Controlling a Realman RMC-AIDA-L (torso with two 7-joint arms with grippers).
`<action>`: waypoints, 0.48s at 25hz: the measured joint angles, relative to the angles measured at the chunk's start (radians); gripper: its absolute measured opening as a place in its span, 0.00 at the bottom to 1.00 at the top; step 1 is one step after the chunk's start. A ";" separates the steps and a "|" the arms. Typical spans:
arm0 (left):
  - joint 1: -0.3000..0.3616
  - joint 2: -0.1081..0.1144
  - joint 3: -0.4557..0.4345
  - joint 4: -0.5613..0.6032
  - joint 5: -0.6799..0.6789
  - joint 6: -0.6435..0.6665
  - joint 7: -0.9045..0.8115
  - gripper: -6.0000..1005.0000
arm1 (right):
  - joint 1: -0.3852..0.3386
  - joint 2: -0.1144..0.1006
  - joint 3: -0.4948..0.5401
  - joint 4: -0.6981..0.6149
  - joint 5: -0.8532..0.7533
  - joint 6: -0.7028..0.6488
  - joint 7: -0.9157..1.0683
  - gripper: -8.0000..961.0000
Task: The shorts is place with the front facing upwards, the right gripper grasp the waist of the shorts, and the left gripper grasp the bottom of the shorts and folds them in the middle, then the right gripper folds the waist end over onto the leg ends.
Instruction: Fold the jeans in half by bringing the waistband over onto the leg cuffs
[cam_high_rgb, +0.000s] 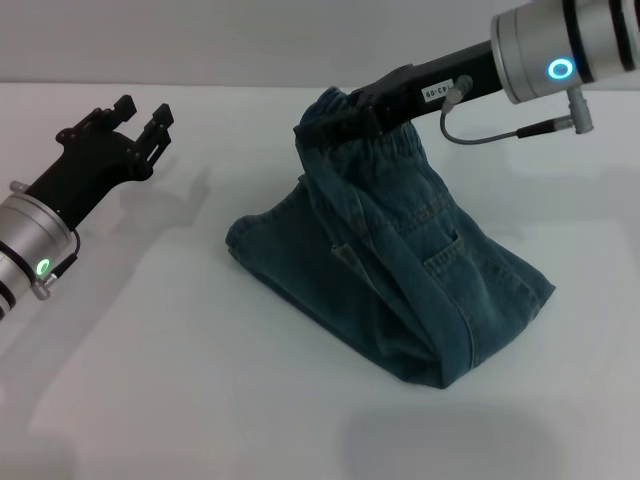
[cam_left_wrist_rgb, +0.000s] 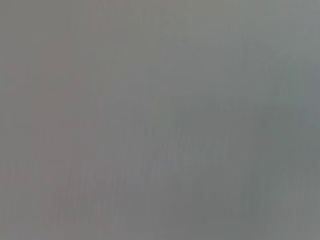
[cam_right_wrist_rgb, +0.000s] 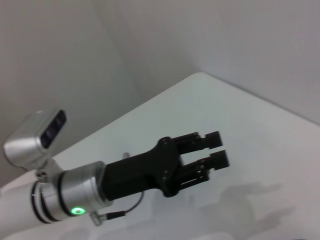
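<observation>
Right gripper (cam_high_rgb: 322, 122) releasing waist, shorts (cam_high_rgb: 400, 280) draping below fingers toward leg ends (cam_high_rgb: 262, 245); left gripper (cam_high_rgb: 140, 125) hovering released, well apart.

- The shorts (cam_high_rgb: 400, 270) are showing as blue denim cloth, matt and faintly rough, with paler worn patches and raised stitching along the pocket.
- The waist (cam_high_rgb: 395, 150), just beside the fingers of the right gripper (cam_high_rgb: 325, 125), is looking gathered and ruffled.
- The right gripper is appearing as matt black plastic or metal; the arm behind its fingers is gleaming like smooth brushed metal.
- The left gripper (cam_high_rgb: 145, 120) is looking the same matt black, with a satin silver cylinder behind its fingers.
- The table (cam_high_rgb: 150, 380) is showing smooth, matt white.
</observation>
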 joint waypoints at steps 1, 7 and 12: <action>-0.002 0.000 0.000 0.000 0.000 0.000 0.001 0.50 | -0.002 0.002 -0.012 0.004 0.000 0.016 -0.016 0.48; -0.001 -0.001 -0.007 0.003 -0.004 -0.006 0.038 0.50 | -0.003 0.012 -0.161 0.058 0.003 0.158 -0.121 0.69; 0.000 -0.002 -0.008 0.003 -0.005 -0.021 0.041 0.50 | 0.000 0.017 -0.244 0.080 0.078 0.202 -0.201 0.75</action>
